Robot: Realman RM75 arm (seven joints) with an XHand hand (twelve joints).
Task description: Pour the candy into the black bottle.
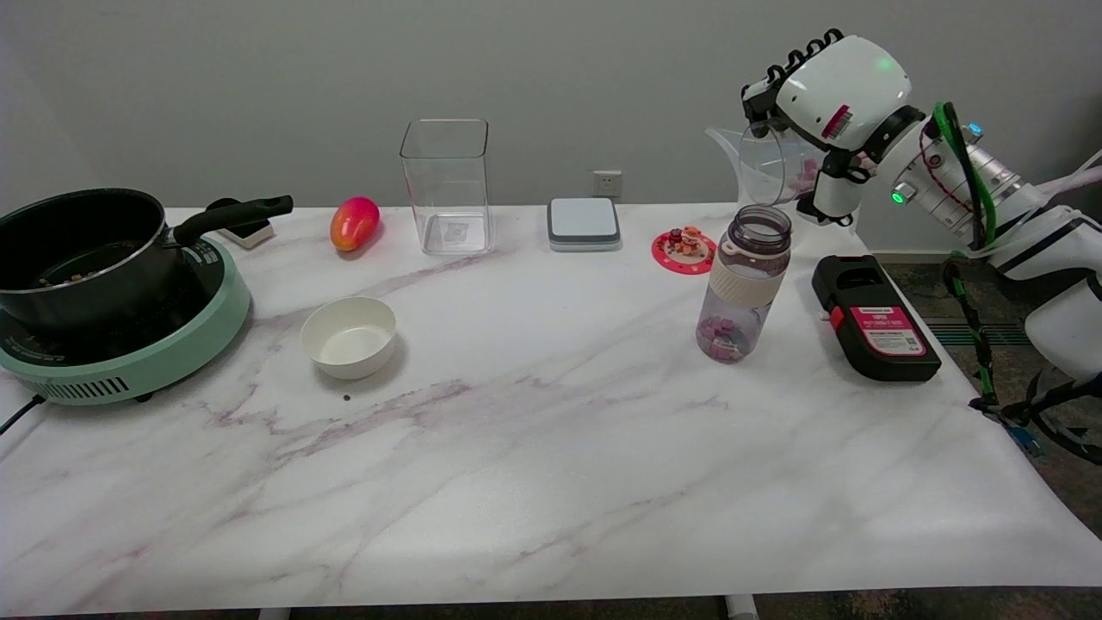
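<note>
A grey wall with a socket [607,182] backs the white marble tabletop [534,465] that we see from above its near edge. Toward the right edge stands the bottle [743,284], a smoky, dark-tinted one with a pale band around its middle and its mouth uncovered; we can make out pinkish candy [725,338] lying in its bottom. Above it and slightly to the right, the right hand [826,103] holds a clear pitcher [766,164] in the air, tipped on its side with the spout pointing left; the fingers are wrapped around the pitcher's rear, and a little pink shows inside it near the hand. The pitcher does not touch the bottle. Just right of the bottle, near the right edge, lies a black box [874,317] with a pink label. Behind the bottle, by the far edge, sits a red coaster [684,250] with a small figure on it, and left of that a grey-and-white square case [584,224], a tall clear container [446,185] and a red-orange mango [354,223]. At the left edge a black pot [82,250] rests on a green hotplate [120,353], and a white bowl [349,336] sits near it toward the middle.
</note>
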